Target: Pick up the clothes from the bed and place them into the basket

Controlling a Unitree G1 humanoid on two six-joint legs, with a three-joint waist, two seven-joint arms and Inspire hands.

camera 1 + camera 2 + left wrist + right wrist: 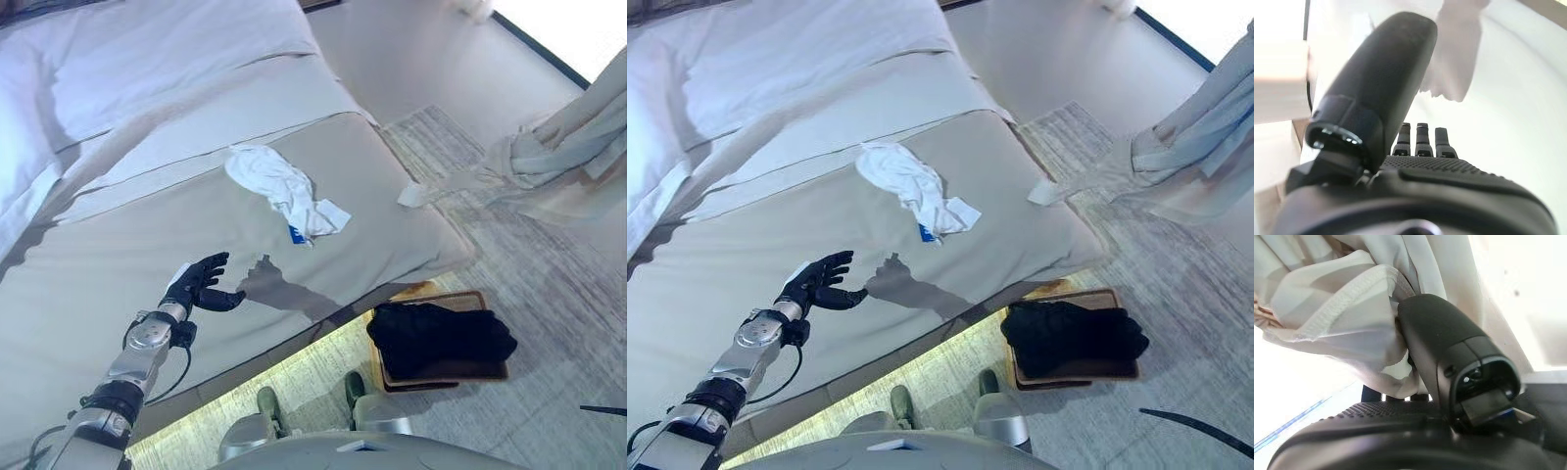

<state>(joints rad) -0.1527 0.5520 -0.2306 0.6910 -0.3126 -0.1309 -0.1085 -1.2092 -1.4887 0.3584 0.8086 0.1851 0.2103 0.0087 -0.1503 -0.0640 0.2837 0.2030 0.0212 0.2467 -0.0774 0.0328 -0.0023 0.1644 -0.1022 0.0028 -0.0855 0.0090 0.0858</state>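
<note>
A white garment [284,191] with a blue mark lies crumpled in the middle of the grey bed [118,255]. My left hand [201,282] hovers over the bed a little in front of it, fingers straight and open; its shadow on the bed shows past the hand in the left wrist view [1454,63]. My right hand [1449,347] is shut on a pale grey garment [1337,318], pinched under the thumb. That garment [563,152] hangs at the right, and its end trails to the bed's corner. The wooden basket [490,370] stands on the floor by the bed with black clothes [441,333] in it.
White bedding [147,49] covers the far part of the bed. A patterned rug [558,284] lies under the basket. A lit strip runs under the bed's near edge [294,362].
</note>
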